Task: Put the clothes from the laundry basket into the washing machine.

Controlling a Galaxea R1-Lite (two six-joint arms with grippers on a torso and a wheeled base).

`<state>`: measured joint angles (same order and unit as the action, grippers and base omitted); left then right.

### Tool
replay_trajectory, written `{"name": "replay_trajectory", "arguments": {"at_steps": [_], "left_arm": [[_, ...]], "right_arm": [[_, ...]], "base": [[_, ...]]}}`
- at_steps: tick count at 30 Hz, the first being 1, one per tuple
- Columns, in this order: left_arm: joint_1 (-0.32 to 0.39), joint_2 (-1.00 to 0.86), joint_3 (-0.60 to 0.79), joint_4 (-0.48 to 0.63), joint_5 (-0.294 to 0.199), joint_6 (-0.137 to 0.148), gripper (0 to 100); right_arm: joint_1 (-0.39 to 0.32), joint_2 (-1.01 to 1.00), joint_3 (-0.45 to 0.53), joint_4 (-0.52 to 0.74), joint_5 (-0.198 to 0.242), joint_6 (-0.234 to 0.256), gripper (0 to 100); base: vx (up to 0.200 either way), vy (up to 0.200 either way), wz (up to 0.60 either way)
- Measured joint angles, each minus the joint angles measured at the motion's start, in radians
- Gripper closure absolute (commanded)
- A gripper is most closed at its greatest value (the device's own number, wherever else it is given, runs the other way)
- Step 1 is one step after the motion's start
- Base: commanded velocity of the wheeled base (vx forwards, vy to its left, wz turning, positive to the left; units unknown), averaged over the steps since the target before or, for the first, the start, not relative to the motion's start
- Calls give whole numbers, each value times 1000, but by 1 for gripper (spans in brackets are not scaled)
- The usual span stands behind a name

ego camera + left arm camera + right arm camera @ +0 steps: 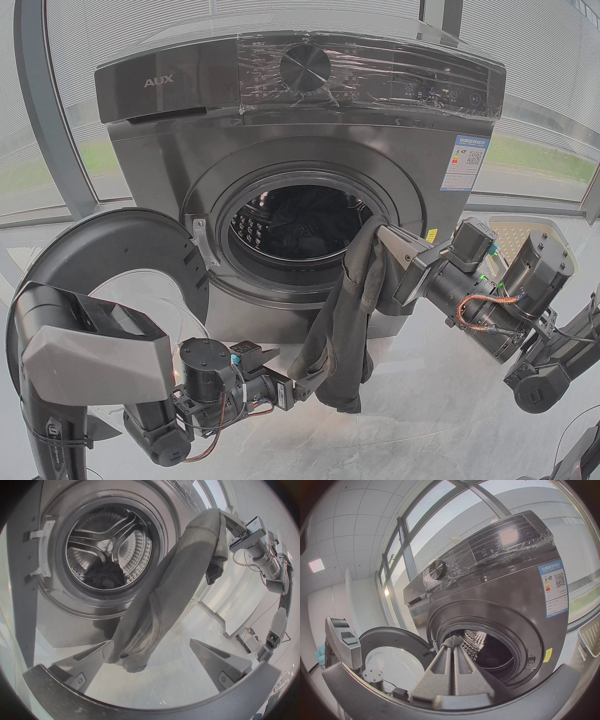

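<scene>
Head view, washing machine (162, 156) at 12 o'clock. Its door (106, 250) is swung fully open, at 9 o'clock of the porthole. A dark garment (104, 575) lies at the bottom of the drum (125, 552).

Right gripper (382, 232): fingers pressed together, clamped on the top edge of a grey garment (347, 312). It sits just outside the porthole rim at about 4 o'clock of the opening. The garment hangs straight down in front of the machine's lower panel, and its lowest fold is clear of the floor (425, 406).

Left gripper (300, 369): at 6 o'clock in the head view, low, fingers spread wide apart. In the left wrist view the garment's lower hem hangs just beside one finger (100, 655). I cannot tell whether cloth and finger touch. Nothing is pinched.

Laundry basket (515, 232): pale, perforated, at 3 o'clock beside the machine, partly hidden behind my right arm. I cannot see its contents.
</scene>
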<state>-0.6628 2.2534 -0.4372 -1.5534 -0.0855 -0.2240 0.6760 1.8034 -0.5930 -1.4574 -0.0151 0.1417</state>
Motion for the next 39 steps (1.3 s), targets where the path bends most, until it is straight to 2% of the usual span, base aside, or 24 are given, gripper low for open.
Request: {"name": "replay_trajectory", "arguments": {"at_steps": [6, 13, 17, 22, 28, 29, 39], "left_arm": [[10, 68, -101, 0, -41, -4, 0], [34, 155, -237, 0, -58, -6, 0], [40, 197, -284, 1, -64, -7, 0], [42, 239, -333, 1, -104, -8, 0], [43, 278, -381, 0, -111, -8, 0], [43, 283, -389, 0, -111, -7, 100], [43, 301, -438, 2, -105, -7, 100]], "right_arm": [[11, -2, -5, -1, 0, 1, 100], [21, -2, 0, -2, -1, 1, 100], [24, -2, 2, -2, -1, 1, 100], [30, -2, 3, -3, -1, 2, 100], [36, -1, 5, -3, -2, 3, 100], [36, -1, 5, -4, -3, 3, 100], [31, 1, 27, -8, -3, 6, 100]], "base": [[0, 0, 0], [0, 0, 0], [0, 0, 0], [0, 0, 0], [0, 0, 0], [0, 0, 0], [0, 0, 0]]}}
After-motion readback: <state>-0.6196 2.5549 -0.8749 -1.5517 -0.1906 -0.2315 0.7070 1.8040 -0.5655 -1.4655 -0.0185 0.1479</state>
